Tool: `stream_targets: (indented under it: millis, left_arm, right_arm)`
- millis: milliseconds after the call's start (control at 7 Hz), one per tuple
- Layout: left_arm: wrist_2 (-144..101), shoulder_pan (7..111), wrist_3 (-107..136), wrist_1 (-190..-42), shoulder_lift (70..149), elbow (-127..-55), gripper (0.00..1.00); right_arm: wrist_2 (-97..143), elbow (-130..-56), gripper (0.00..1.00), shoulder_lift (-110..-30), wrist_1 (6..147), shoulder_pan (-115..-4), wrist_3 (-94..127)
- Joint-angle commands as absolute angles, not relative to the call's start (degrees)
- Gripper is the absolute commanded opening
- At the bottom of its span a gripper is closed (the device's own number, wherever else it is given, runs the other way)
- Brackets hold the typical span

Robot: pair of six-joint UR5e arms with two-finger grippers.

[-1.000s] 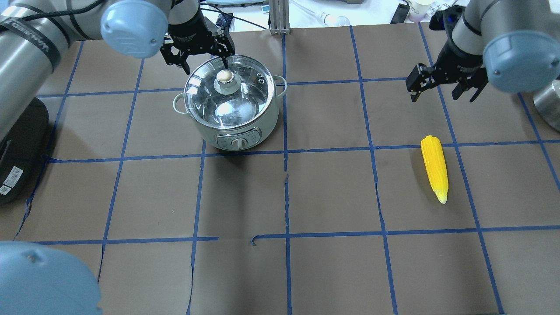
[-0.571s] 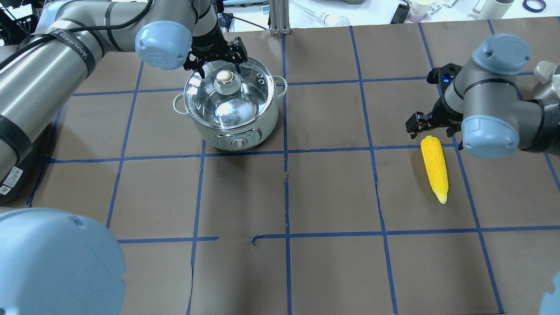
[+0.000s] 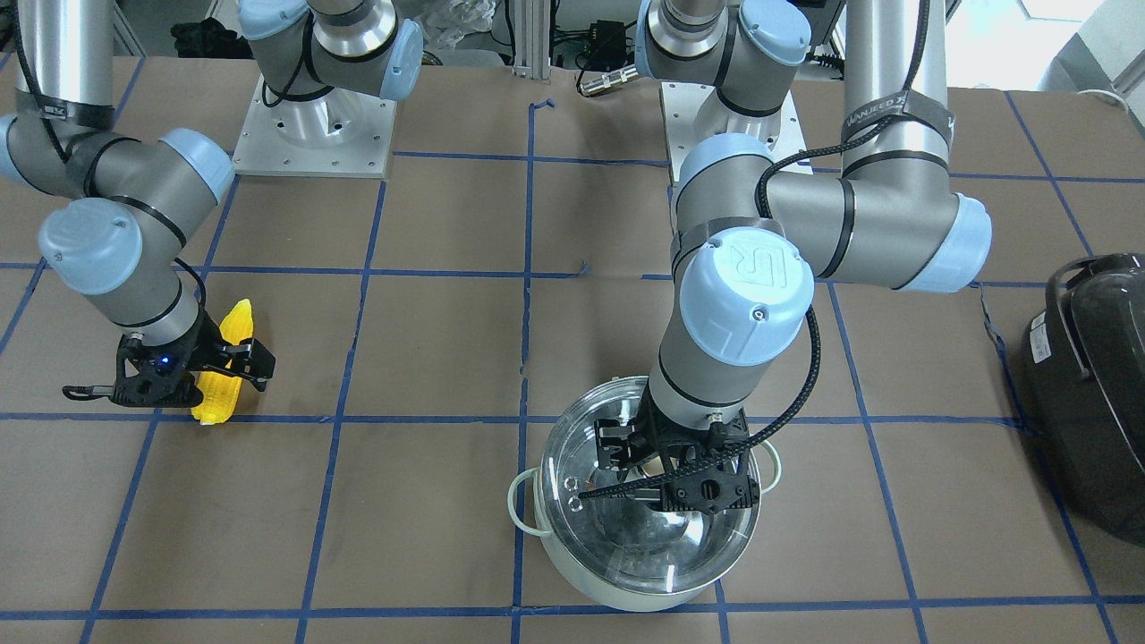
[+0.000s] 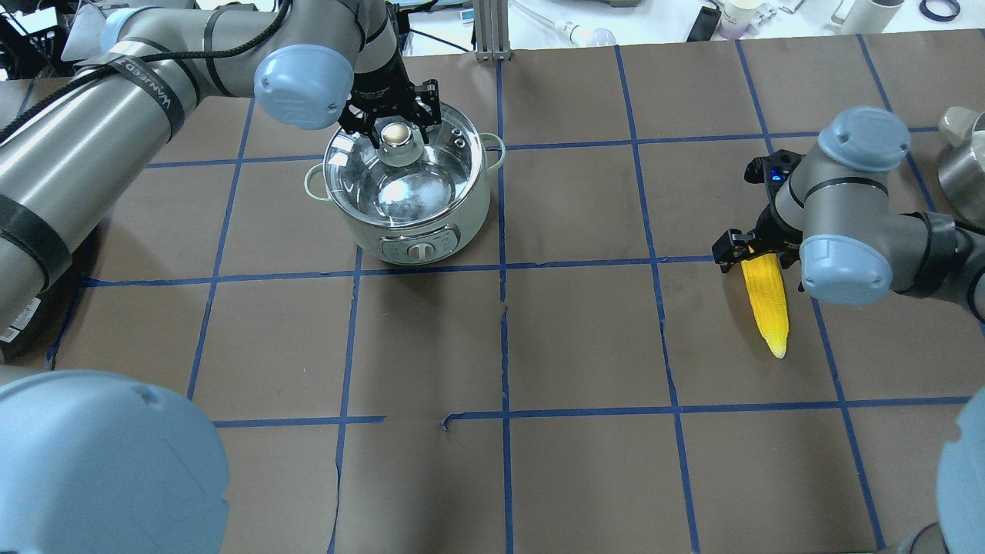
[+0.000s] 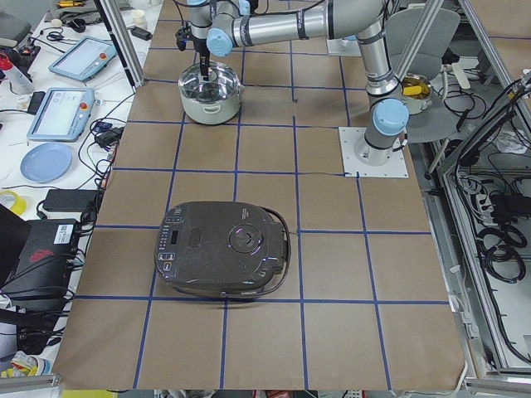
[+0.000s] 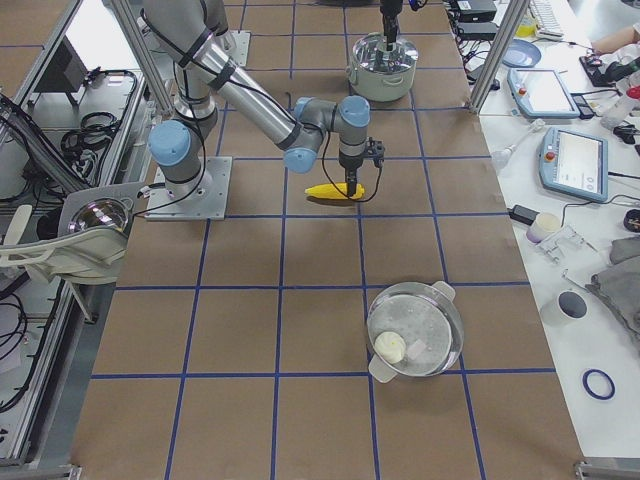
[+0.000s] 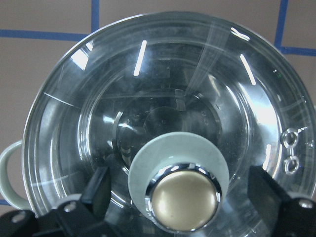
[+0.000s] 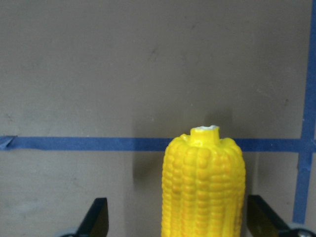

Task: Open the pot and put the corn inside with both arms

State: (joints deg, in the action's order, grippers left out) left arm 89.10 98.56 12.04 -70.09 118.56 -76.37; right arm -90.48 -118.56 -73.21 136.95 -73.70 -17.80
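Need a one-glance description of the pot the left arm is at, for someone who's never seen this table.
On the brown table with blue tape lines, look under the left end effector. That pot is shiny steel with pale-green loop handles, a glass lid and a front dial; the other steel pot stands alone, no arm near it, and the cooker is dark.
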Motion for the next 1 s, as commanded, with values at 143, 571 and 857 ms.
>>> stream_targets:
  millis: [143,571,857]
  left_arm:
    - [88.9,98.1,10.7,-70.0,116.3,-74.6,0.00]
    - [87.7,90.2,1.3,-81.1,115.4,-67.7,0.00]
    - [88.3,82.4,-14.6,-83.7,114.4,-69.9,0.00]
  right_arm:
    - [-93.1,-119.4,1.00,-73.0,137.1,-72.3,-21.7]
    - [-92.1,-119.4,0.69,-71.5,137.5,-71.6,-22.6]
    - [-89.8,-119.0,0.46,-71.0,137.3,-71.6,-22.7]
